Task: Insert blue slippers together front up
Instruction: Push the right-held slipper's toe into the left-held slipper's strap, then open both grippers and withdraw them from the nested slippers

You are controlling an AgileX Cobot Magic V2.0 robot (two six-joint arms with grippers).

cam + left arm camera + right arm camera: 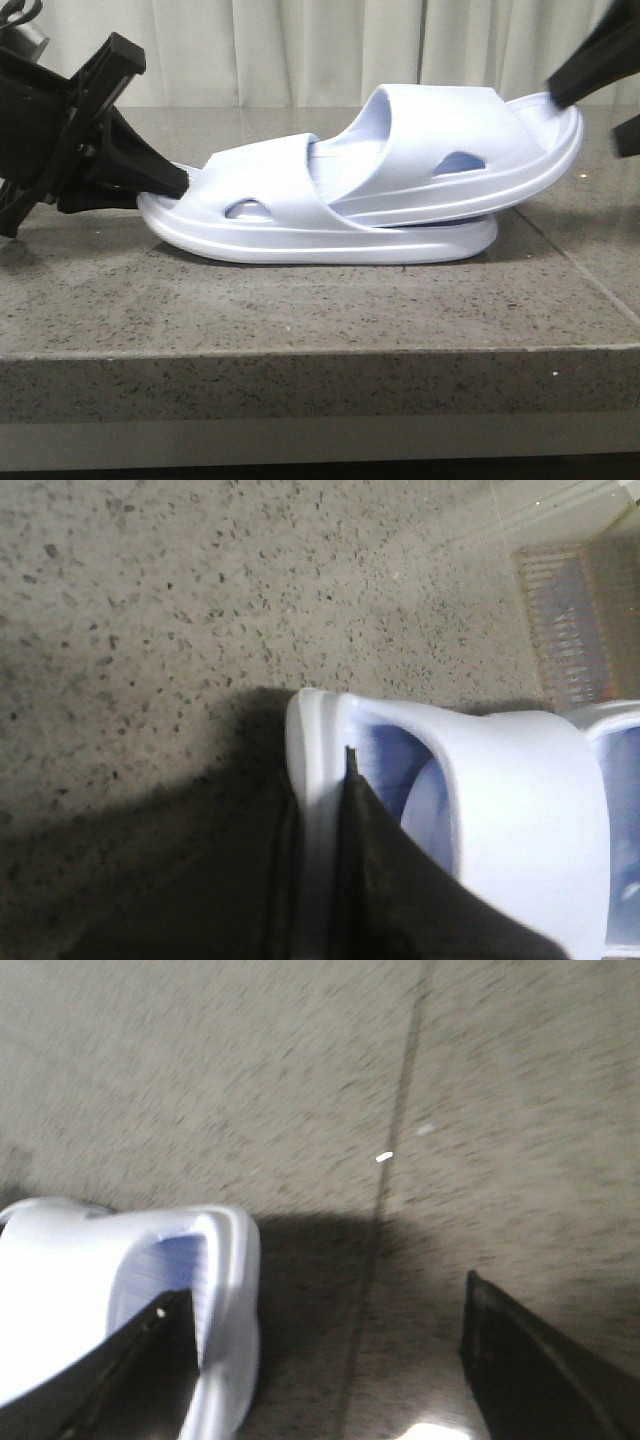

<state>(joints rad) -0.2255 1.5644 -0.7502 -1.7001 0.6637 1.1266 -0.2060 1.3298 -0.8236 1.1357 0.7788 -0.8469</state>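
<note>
Front view showed the left gripper (170,180) pinching the end rim of the lower slipper (300,235), one dark finger above the edge and one below; the left wrist view agreed, with the pale rim sandwiched between the two fingers (390,880). That slipper lay flat on the speckled stone table (300,310), sole down, strap up.

The right gripper (600,85) was spread wide: in the right wrist view one finger (130,1370) rested inside the end of the upper slipper (450,165) while the other (530,1360) stood well apart over bare stone, gripping nothing. From the front its dark tip sat just at the far end of that upper slipper (whether it pressed on the rim I could not tell).

As for progress, the nesting looked largely done. The upper slipper's front was tucked under the strap of the lower one, both straps facing up, and its sole rested on the lower footbed. Its free end tilted upward and overhung the lower slipper, so I judged that a final push to seat it, and then letting go on the left, remained.

No container was in sight; the only thing holding another was the lower slipper, with its mate lodged beneath its strap.
</note>
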